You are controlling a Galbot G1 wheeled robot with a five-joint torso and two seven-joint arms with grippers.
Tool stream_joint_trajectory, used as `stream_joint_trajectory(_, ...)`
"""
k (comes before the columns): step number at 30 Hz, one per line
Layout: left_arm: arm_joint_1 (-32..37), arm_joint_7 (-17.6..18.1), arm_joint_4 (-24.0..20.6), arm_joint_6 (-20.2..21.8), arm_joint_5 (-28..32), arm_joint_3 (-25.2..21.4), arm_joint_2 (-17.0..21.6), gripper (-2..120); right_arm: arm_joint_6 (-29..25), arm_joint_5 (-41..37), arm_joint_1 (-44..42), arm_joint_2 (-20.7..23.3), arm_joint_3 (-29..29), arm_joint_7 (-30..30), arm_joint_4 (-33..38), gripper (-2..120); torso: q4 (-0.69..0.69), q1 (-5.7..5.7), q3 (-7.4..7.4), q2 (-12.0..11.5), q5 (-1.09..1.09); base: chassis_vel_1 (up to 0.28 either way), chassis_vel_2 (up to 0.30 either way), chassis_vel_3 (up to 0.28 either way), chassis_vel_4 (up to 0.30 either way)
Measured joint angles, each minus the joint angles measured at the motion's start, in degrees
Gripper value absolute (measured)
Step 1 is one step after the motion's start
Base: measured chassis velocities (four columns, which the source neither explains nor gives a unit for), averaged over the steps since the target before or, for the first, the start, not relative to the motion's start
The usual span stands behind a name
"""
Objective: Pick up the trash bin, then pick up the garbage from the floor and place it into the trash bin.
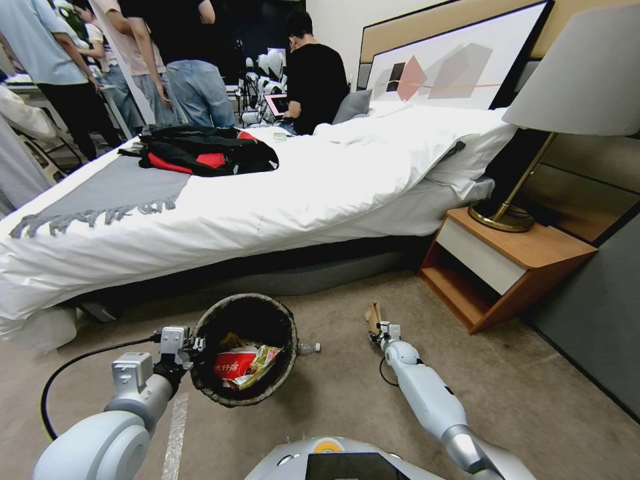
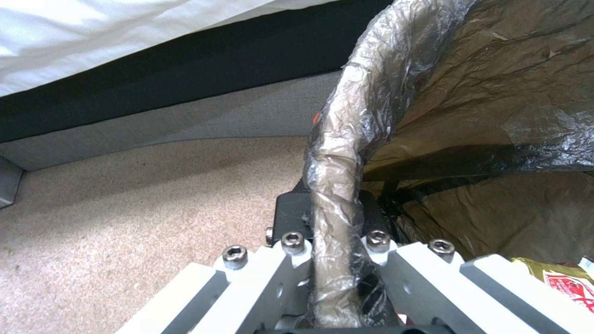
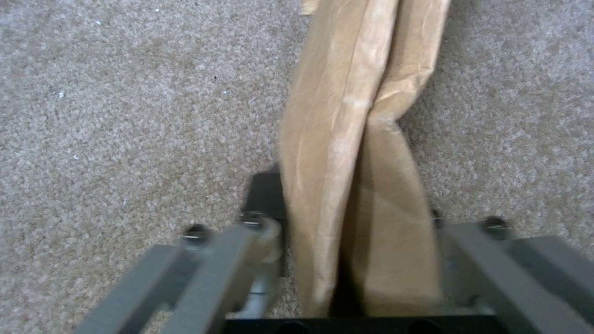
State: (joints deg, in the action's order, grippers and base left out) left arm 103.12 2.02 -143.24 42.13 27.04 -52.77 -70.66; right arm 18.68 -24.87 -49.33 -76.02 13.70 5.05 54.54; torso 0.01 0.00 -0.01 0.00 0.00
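Observation:
The trash bin (image 1: 245,395), round with a dark bag liner over its rim, hangs tilted in front of me, and my left gripper (image 1: 193,349) is shut on its left rim. The left wrist view shows that gripper (image 2: 332,214) clamping the liner-wrapped rim (image 2: 337,153). Inside the bin lie a red-and-white packet (image 1: 233,365) and a yellowish wrapper (image 1: 265,359); the packet (image 2: 566,279) also peeks into the left wrist view. To the bin's right, my right gripper (image 1: 380,331) is shut on a brown folded paper strip (image 1: 373,315), low over the floor (image 1: 333,313). That strip (image 3: 346,139) runs between the fingers of the right gripper (image 3: 350,208) above the carpet.
A small clear bottle (image 1: 309,347) lies on the floor beside the bin's right side. A bed (image 1: 267,193) stands close ahead, with a wooden nightstand (image 1: 507,267) and a lamp (image 1: 580,80) at the right. A black cable (image 1: 73,363) loops at the left by a pale tape line (image 1: 176,433).

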Motion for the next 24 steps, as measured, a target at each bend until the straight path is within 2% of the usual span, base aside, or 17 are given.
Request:
stream_joint_trajectory(1, 0.0, 0.0, 0.0, 0.0, 0.0, 0.0, 0.0, 1, 0.0, 0.0, 0.0, 0.0, 0.0, 0.0, 0.0, 19, 0.00, 0.00, 0.00, 0.0, 0.00, 0.000, 0.000, 0.000, 0.000)
stream_joint_trajectory(4, 0.0, 0.0, 0.0, 0.0, 0.0, 0.0, 0.0, 1, -0.2, 0.3, -0.2, 0.1, 0.5, 0.0, 0.3, 4, 0.00, 0.00, 0.00, 0.0, 0.00, 0.000, 0.000, 0.000, 0.000)
stream_joint_trajectory(10, -0.1, 0.0, 0.0, 0.0, -0.1, 0.0, 0.0, 1, -0.6, 0.8, -1.1, 0.7, 0.8, 0.2, 2.3, 3, 0.01, 0.00, 0.00, 0.0, 0.02, 0.000, 0.000, 0.000, 0.000)
stream_joint_trajectory(13, -0.2, -0.1, 0.0, 0.0, -0.1, 0.0, 0.2, 1, -0.8, 1.6, -2.5, 1.7, 2.0, 0.4, 6.5, 3, 0.00, 0.00, 0.00, 0.0, 0.02, 0.000, 0.000, 0.000, 0.000)
stream_joint_trajectory(16, -0.6, -0.1, 0.0, 0.0, 0.1, 0.0, 0.5, 1, -0.3, 1.6, -5.3, 3.8, 4.4, 0.8, 15.4, 3, 0.00, 0.00, 0.00, 0.0, 0.01, 0.000, 0.000, 0.000, 0.000)
stream_joint_trajectory(17, -0.6, -0.1, 0.0, 0.0, 0.1, 0.0, 0.5, 1, -0.3, 1.6, -5.3, 3.8, 4.4, 0.8, 15.4, 3, 0.00, 0.00, 0.00, 0.0, 0.01, 0.000, 0.000, 0.000, 0.000)
stream_joint_trajectory(20, -1.1, -0.1, 0.0, 0.0, 0.4, 0.2, 0.7, 1, 1.7, -1.6, -9.2, 8.2, 7.3, 1.2, 27.4, 3, -0.01, 0.00, 0.00, 0.0, 0.02, 0.000, 0.000, 0.000, 0.000)
stream_joint_trajectory(21, -1.1, -0.1, 0.0, 0.0, 0.4, 0.2, 0.7, 1, 1.7, -1.6, -9.2, 8.2, 7.3, 1.2, 27.4, 3, -0.01, 0.00, 0.00, 0.0, 0.02, 0.000, 0.000, 0.000, 0.000)
stream_joint_trajectory(23, -1.3, -0.1, 0.0, 0.0, 0.6, 0.3, 0.9, 1, 3.0, -3.9, -11.8, 11.8, 9.3, 1.8, 35.2, 3, -0.02, 0.00, 0.00, 0.0, 0.01, 0.000, 0.000, 0.000, 0.000)
stream_joint_trajectory(24, -1.6, -0.1, 0.0, 0.0, 0.8, 0.4, 1.0, 1, 4.0, -5.7, -14.0, 15.1, 11.2, 2.1, 43.0, 3, -0.05, 0.00, 0.00, 0.0, 0.00, 0.000, 0.000, 0.000, 0.000)
